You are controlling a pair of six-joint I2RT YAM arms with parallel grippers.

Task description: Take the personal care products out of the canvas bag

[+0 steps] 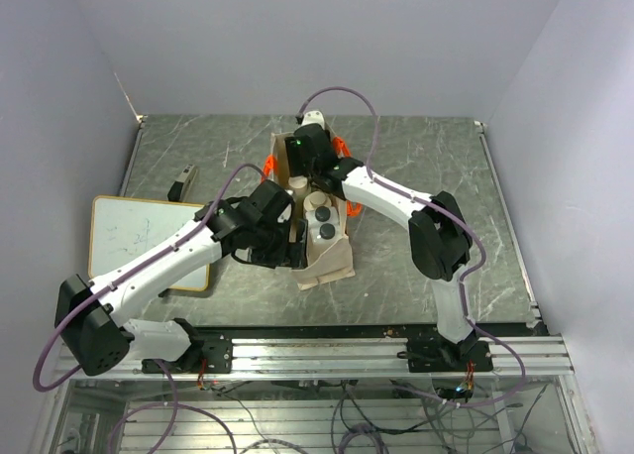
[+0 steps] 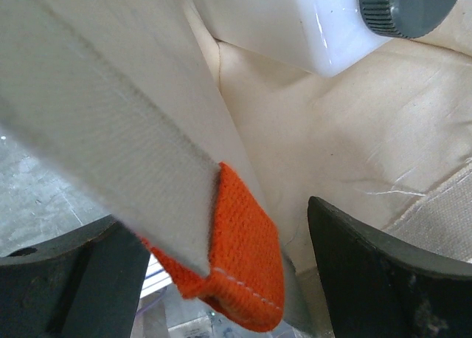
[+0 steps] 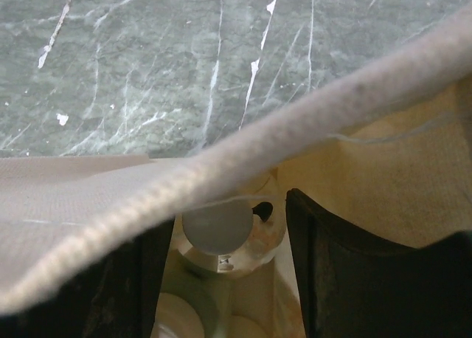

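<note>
Canvas bag (image 1: 332, 261): centre of the table (image 1: 446, 176), mouth open.
Dark-capped bottles (image 1: 322, 217): inside the bag; none seen outside it.
Left gripper (image 2: 214, 223): bag's 7 o'clock, spread astride the rim and orange handle (image 2: 243, 271).
Right gripper (image 3: 228, 212): bag's 12 o'clock, jaws apart around a round-topped bottle (image 3: 217, 231).
Progress: judged unstarted; every bottle left.

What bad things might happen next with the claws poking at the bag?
1. The left claw is open around the edge of the canvas bag and its orange handle. If it pulls, the whole bag may slide and the white bottle could tumble out.
2. The right claw reaches under the bag's rim toward a small round bottle. It might pinch cloth instead, or the bottle might slip.
</note>
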